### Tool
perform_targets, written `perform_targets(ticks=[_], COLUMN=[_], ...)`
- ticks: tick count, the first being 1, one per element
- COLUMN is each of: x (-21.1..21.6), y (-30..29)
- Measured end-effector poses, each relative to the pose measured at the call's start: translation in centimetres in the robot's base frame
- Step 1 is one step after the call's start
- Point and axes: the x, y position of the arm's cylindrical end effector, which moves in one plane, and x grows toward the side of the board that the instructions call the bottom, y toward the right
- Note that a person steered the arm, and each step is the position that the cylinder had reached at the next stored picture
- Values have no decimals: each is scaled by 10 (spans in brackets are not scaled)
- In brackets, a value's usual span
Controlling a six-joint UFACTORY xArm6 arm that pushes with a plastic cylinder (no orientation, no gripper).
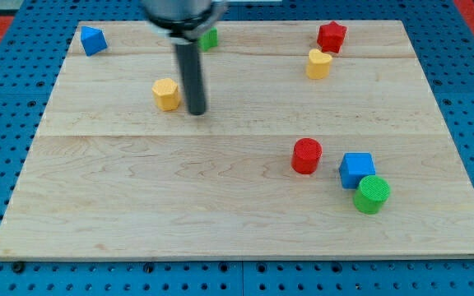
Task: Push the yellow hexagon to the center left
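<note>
Our tip (pixel 196 111) sits just right of the small yellow hexagon block (pixel 166 94) on the wooden bench (pixel 220 205); no fingers here. It looks light, rigid, likely to slide easily — we'd push its right face.

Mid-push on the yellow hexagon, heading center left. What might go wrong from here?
1. My tip sits just right of the yellow hexagon and slightly lower; an off-centre push may send it up-left toward the blue block.
2. The rod hides part of the green block, so its position is uncertain.
</note>
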Motion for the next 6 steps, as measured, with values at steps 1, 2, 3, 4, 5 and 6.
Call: perform_targets(ticks=[1, 2, 3, 4, 5, 6], x=[-42, -32, -14, -11, 4, 20], y=[-3, -70, -132, -176, -107, -124])
